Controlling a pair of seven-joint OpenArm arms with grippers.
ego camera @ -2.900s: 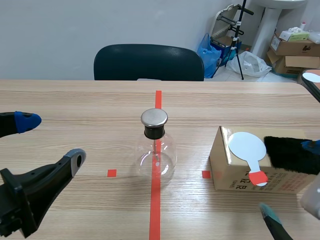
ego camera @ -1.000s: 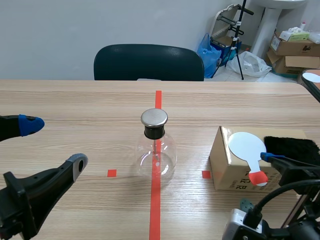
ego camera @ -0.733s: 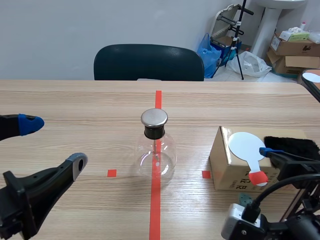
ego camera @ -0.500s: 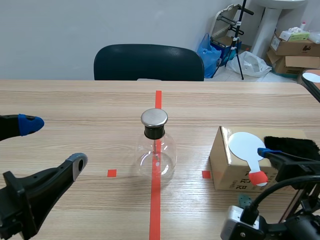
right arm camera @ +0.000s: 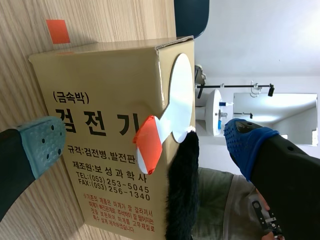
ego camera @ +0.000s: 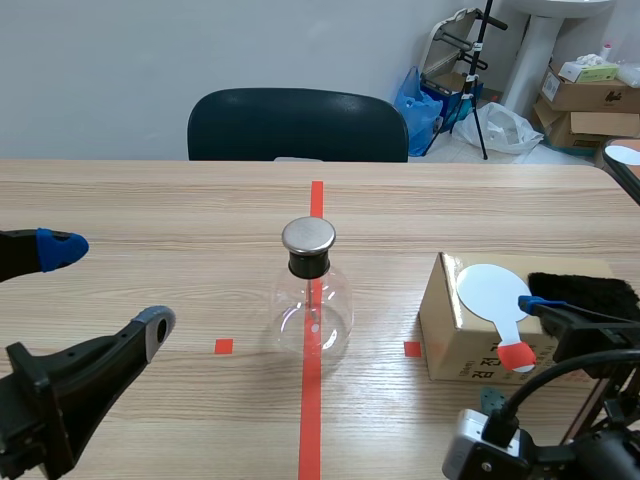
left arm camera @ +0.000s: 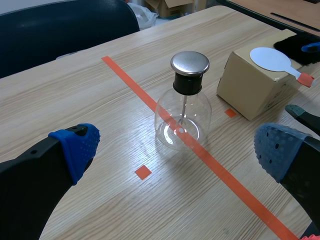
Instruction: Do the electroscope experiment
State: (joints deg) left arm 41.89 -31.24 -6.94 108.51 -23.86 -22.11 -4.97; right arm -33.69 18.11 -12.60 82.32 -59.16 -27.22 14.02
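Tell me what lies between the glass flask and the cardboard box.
Nothing stands there: between the glass flask and the cardboard box is bare table with one small orange-red tape square, clear in the scene view.

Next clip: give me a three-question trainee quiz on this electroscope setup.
1. True or false: the white round paddle with orange-red handle lies on top of the brown cardboard box.
2. What lies beside the paddle on the box? A) black fur cloth B) yellow sponge C) steel ruler
3. Fill in: the right pincer and left pincer are both ____.
Key: 1 true; 2 A; 3 open.
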